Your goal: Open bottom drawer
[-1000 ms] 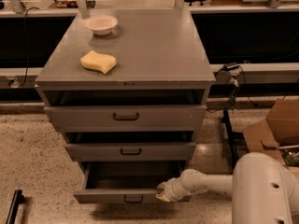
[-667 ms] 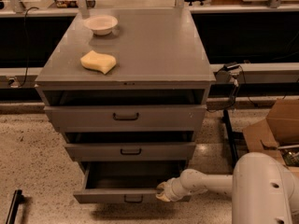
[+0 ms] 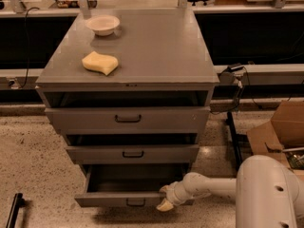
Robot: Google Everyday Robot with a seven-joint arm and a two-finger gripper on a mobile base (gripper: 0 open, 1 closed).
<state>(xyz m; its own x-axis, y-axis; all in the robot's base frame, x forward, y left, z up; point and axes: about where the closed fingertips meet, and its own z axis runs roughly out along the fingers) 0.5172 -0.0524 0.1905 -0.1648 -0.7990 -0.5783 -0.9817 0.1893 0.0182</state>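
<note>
The grey cabinet (image 3: 128, 56) has three drawers. The bottom drawer (image 3: 128, 199) is pulled out toward me, its dark inside showing, with a small black handle (image 3: 136, 203) on its slim front. The middle drawer (image 3: 133, 153) and top drawer (image 3: 128, 118) sit further in. My gripper (image 3: 165, 198), on a white arm from the lower right, is at the right end of the bottom drawer's front, one fingertip above the panel's edge and one below it.
A white bowl (image 3: 102, 24) and a yellow sponge (image 3: 99, 62) lie on the cabinet top. A cardboard box (image 3: 280, 132) stands at the right. A black stand leg (image 3: 234, 137) is beside the cabinet. Speckled floor surrounds it.
</note>
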